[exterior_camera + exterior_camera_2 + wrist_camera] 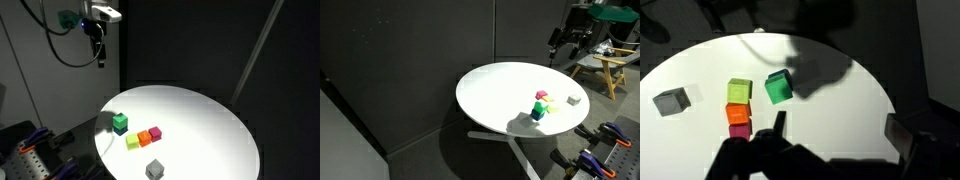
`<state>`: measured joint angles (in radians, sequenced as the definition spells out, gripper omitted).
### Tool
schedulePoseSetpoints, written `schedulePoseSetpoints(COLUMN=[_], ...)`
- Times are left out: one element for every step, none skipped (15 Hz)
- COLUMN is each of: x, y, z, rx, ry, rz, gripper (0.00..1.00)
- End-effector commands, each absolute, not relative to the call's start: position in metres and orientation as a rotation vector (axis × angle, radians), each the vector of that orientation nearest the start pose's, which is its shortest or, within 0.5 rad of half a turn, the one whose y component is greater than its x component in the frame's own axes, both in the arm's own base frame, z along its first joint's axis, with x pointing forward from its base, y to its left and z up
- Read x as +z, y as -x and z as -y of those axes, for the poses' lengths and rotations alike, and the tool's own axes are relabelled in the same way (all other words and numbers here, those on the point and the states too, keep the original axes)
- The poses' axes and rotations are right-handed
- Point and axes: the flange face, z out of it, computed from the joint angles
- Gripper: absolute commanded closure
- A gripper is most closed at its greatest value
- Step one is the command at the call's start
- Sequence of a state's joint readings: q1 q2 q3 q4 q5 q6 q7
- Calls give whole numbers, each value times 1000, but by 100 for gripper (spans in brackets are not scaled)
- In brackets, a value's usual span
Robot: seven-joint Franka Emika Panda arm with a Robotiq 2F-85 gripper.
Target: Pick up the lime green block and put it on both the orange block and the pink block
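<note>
Wrist view dark along the btm: gripper [838, 140] only a silhouette, one finger [780, 122] thin and black, the other pad half lost in shadow near the frame edge. Tiny and blurry in both exterior views, block edges hard to separate there. Dark teal block [120, 129] mostly hidden from the wrist cam, only an edge seen there peeking out under the green block [778, 87].

Jaws spread wide, nothing between, touching nothing. Hanging high up by the black backdrop, well apart from all blocks.

Green block atop the teal one on the round white table [200, 110], just beside a row of three: yellow-green block [739, 89], orange block [737, 112], pink block [739, 130], side by side in a line w/ orange in the middle. Orange & pink tops bare. Grey block [671, 100] alone, well apart from the row. Clutter off the table edge in exterior views includes a wooden chair.
</note>
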<state>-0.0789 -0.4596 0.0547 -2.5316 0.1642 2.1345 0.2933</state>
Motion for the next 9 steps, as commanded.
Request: schedulePoseSetpoints(x=[427, 422, 417, 412, 407, 402, 397, 392, 387], y=[-421, -423, -424, -426, -428, -429, -430, -431, -431], z=[14, 16, 18, 19, 20, 20, 20, 20, 21], rx=[-75, -74, -67, -62, -53, -37, -17, -5, 8], ry=[3007, 3014, 3017, 3019, 3017, 3015, 3013, 3015, 3020], rz=[-628, -627, -624, -616, -596, -583, -560, -538, -515], gripper=[0, 0, 0, 0, 0, 0, 0, 0, 0])
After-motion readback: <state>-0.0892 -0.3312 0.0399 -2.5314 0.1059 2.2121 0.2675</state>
